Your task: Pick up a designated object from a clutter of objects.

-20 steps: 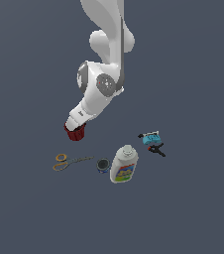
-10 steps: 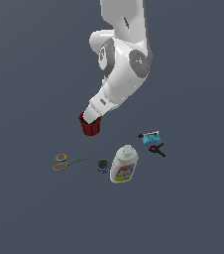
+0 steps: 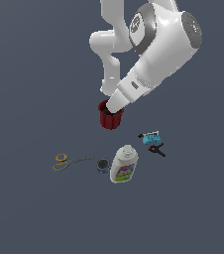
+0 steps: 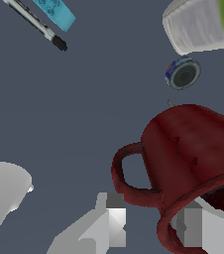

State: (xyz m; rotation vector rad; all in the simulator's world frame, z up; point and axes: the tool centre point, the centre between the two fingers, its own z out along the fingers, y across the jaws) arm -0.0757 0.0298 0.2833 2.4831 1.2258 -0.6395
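The designated object, a dark red ribbed mug [image 3: 110, 115] with a side handle, hangs tilted in the air above the grey floor. My gripper [image 3: 115, 104] is shut on its rim, mostly hidden by the white wrist in the exterior view. In the wrist view the mug [image 4: 188, 149] fills much of the picture, and the gripper [image 4: 153, 224] pinches the rim near the handle, with one finger [image 4: 110, 218] outside and the other inside the cup. The rest of the clutter lies below the mug.
On the floor lie orange-handled scissors [image 3: 69, 161], a small dark can [image 3: 103, 165], a white bottle with a colourful label [image 3: 124, 164] and a blue object beside a black one [image 3: 151, 142]. The wrist view shows the can [image 4: 182, 73], bottle [image 4: 203, 25] and blue object.
The arm has swung toward the exterior view's right and up, carrying the red mug with it. The objects on the floor have not moved.
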